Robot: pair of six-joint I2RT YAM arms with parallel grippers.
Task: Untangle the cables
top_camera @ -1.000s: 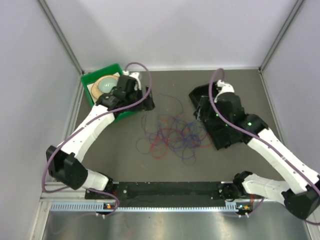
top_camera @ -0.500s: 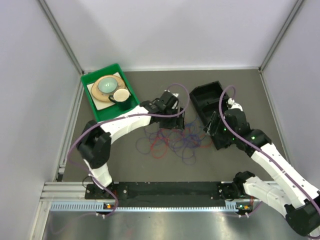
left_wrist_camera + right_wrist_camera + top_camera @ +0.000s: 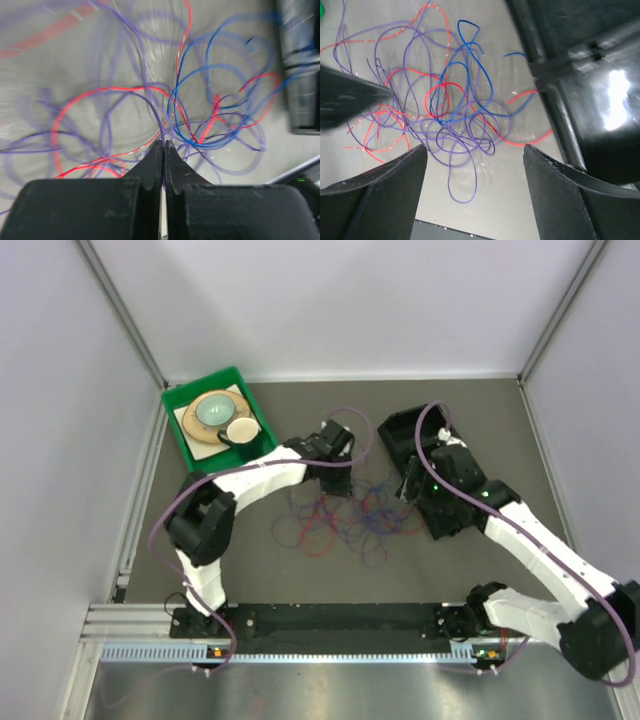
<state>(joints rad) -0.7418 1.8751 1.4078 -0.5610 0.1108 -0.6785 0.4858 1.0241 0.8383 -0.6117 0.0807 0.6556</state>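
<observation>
Left pincer (image 3: pixel 163 144) closed, tips pinching a purple strand of the cables (image 3: pixel 345 515) — loose red/blue/purple tangle, mid-bench. Right pincer (image 3: pixel 475 167) spread wide apart over the tangle's right side, beside the black tray (image 3: pixel 403 430).

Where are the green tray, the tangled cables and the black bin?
green tray (image 3: pixel 200 381): top view, its far rim.
cables (image 3: pixel 451 120): right wrist view, middle of the tangle.
black bin (image 3: pixel 400 432): top view, its bare left end.
</observation>
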